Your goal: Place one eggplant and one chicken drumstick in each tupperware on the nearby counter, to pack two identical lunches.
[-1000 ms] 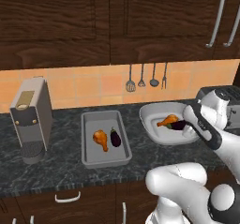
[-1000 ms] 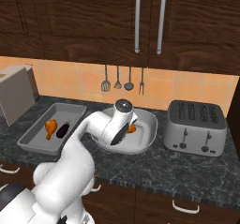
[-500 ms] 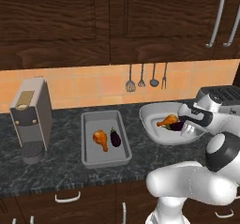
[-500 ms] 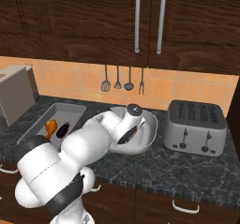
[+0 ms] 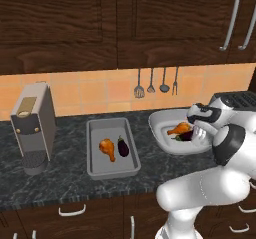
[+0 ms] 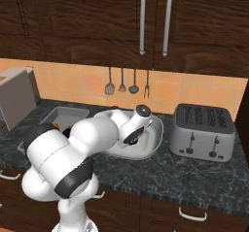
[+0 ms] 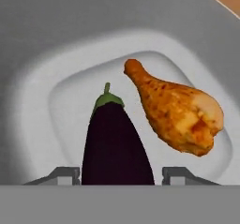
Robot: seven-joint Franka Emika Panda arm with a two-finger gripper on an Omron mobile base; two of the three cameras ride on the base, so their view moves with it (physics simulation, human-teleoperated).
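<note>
Over the counter [image 5: 60, 180], my gripper [image 7: 121, 175] hangs low in the white dish [image 7: 42, 54], fingers parted either side of the eggplant [image 7: 115, 145] beside the drumstick [image 7: 180, 115]. I'd lift straight up without nudging either. Half a second ago the gripper sat slightly lower.

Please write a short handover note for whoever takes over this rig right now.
Pincer: down in the white dish, its tips either side of an eggplant with gaps showing; whether it has let go is unclear.
Grey tray: holds one drumstick and one eggplant, side by side.
White dish: holds one drumstick, with the eggplant beside it, stem pointing away from the pincer.
Both containers sit on the counter, the toaster to the right of them.
Done: each container has its pair.
Left: confirm the release, lift the pincer out of the dish.
</note>
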